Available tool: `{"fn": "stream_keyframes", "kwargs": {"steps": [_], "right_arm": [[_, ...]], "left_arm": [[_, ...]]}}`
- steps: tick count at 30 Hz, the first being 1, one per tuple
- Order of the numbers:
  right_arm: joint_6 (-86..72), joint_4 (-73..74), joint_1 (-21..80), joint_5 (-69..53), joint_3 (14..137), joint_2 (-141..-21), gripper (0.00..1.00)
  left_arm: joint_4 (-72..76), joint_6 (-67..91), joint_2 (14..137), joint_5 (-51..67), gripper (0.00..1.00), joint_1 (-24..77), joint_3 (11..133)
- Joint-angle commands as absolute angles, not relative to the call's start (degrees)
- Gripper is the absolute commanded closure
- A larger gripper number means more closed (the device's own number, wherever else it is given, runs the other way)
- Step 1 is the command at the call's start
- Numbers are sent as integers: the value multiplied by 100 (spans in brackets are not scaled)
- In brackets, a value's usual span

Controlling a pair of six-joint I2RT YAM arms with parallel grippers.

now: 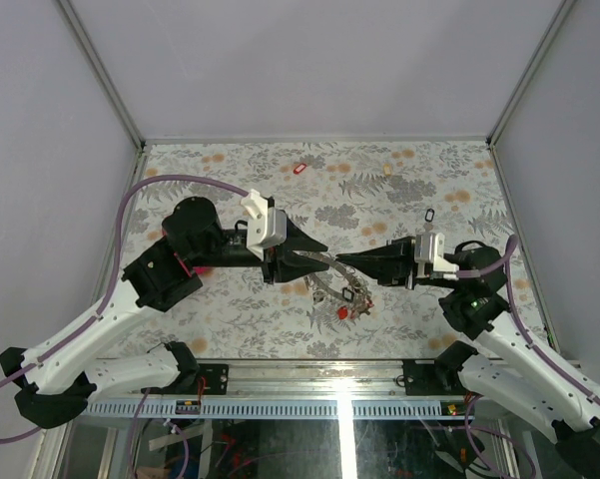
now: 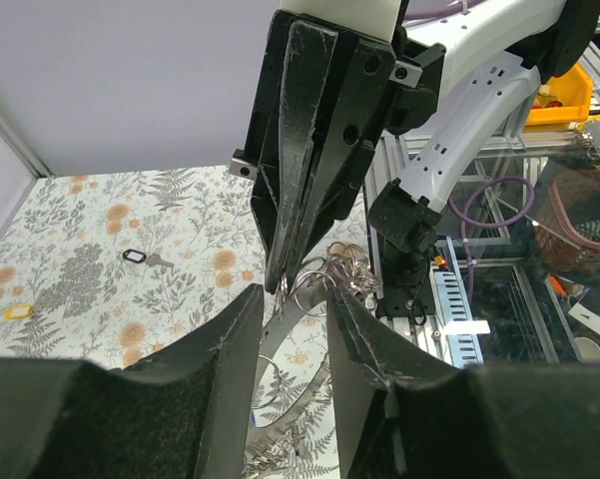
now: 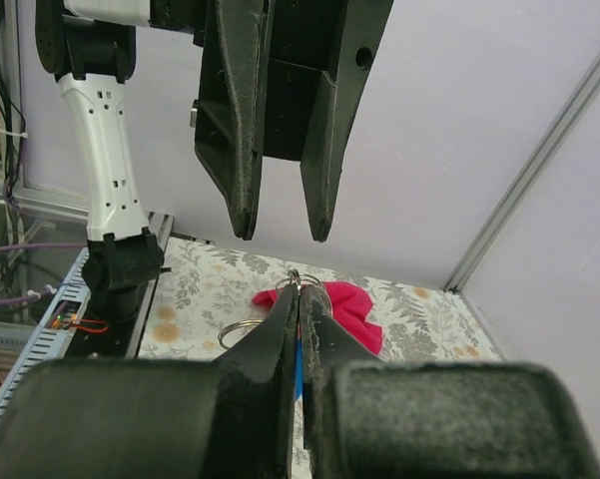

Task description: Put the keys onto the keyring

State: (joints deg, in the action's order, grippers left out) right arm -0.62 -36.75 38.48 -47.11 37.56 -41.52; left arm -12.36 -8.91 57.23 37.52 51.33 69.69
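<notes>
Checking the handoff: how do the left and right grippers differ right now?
Left gripper jaws stand apart; right gripper jaws are pressed shut. Left's fingers straddle the grey keyring; right's pinch a small ring. Both are black, tips nearly meeting.

A floral-patterned table cover (image 1: 399, 329) spreads between pale grey walls (image 1: 309, 60). 1 magenta cloth (image 3: 349, 304) lies crumpled on it. Beyond the table edge sit a yellow bin (image 2: 559, 95) and, perhaps, a brown woven basket (image 2: 584, 215).
</notes>
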Motion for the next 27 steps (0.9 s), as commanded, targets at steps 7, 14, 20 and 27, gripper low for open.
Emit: {"fn": "stream_keyframes", "kwargs": {"steps": [7,14,20,27], "right_arm": [[-609,-4479,3868,-4373,4163,-4156,100],[-1329,-4853,3867,-3895,4115,-4214,100],[-1571,-3872,3868,-3303,4497,-4207,100],[-2730,-5060,3869,-2823,4170,-4352,100]], "left_arm": [[-846,-934,5781,3584,67,5150,6949],[-669,-793,5599,3312,69,5151,6748],[-652,-643,5260,2610,69,5155,6512],[-296,-400,5181,2164,67,5150,6233]]}}
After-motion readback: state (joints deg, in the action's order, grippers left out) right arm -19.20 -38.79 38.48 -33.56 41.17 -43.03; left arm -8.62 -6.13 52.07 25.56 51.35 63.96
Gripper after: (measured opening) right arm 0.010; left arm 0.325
